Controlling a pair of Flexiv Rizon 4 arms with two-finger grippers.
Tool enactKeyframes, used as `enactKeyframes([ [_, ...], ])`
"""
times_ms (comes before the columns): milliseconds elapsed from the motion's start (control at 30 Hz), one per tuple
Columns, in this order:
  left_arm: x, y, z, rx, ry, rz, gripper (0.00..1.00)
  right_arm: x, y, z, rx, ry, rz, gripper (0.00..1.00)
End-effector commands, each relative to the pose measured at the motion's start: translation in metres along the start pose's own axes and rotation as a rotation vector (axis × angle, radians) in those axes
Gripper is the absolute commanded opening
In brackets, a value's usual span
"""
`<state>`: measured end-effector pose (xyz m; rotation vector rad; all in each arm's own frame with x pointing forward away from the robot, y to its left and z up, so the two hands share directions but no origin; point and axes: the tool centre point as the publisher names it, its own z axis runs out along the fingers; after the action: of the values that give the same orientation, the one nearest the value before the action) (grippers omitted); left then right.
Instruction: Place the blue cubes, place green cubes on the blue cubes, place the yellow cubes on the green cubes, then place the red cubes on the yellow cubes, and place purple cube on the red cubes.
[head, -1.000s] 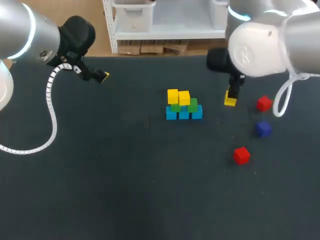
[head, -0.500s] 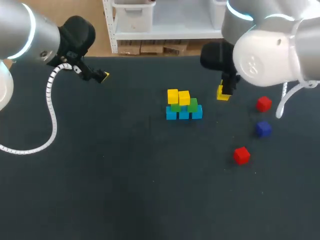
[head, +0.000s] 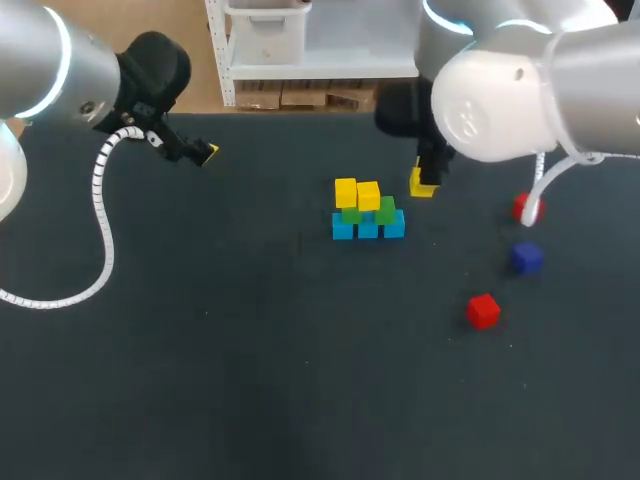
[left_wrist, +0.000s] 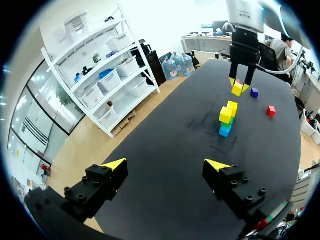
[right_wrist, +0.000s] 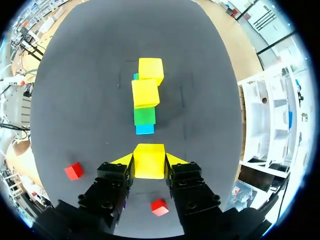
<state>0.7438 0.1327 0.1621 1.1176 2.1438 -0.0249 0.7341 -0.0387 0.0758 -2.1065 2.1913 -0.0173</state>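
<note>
Snugly in right tool (right_wrist: 149, 159), yellow cube (right_wrist: 149, 164), seemingly near stack (right_wrist: 145, 102)

Two glossy silver-grey arms with black wrists and yellow-tipped grippers.
The left arm (head: 40, 60) and right arm (head: 520, 90) have rounded shells, each with a pale cyan light ring (head: 62, 55). A white ribbed cable (head: 100, 200) hangs from the left arm. The left gripper (left_wrist: 166, 165) and right gripper (right_wrist: 149, 160) have blocky black fingers (left_wrist: 95, 187) studded with screws.
</note>
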Motion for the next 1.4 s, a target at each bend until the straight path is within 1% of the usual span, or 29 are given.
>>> enactKeyframes([
  [33, 0.001, 0.002, 0.000, 0.007, -0.004, 0.004, 1.00, -0.003, -0.007, -0.003, -0.037, 0.003, -0.021, 0.00],
  [100, 0.001, 0.002, 0.000, 0.007, -0.004, 0.004, 1.00, -0.004, -0.007, -0.004, -0.043, 0.008, -0.034, 0.00],
  [167, 0.001, 0.002, 0.000, 0.007, -0.004, 0.004, 1.00, -0.006, -0.006, -0.004, -0.060, -0.005, -0.039, 0.00],
  [367, 0.001, 0.002, 0.000, 0.007, -0.004, 0.004, 1.00, -0.016, 0.000, 0.001, -0.096, -0.016, -0.061, 0.00],
  [633, 0.001, 0.002, 0.000, 0.007, -0.004, 0.004, 1.00, -0.021, 0.004, 0.003, -0.105, -0.011, -0.081, 0.00],
  [833, 0.001, 0.002, 0.000, 0.007, -0.004, 0.004, 1.00, -0.026, 0.008, 0.005, -0.132, -0.005, -0.112, 0.00],
  [1067, 0.001, 0.002, 0.000, 0.007, -0.004, 0.004, 1.00, -0.028, 0.011, 0.008, -0.143, 0.013, -0.118, 0.00],
  [1400, 0.001, 0.002, 0.000, 0.007, -0.004, 0.004, 1.00, -0.036, 0.012, 0.012, -0.154, 0.022, -0.127, 0.00],
])
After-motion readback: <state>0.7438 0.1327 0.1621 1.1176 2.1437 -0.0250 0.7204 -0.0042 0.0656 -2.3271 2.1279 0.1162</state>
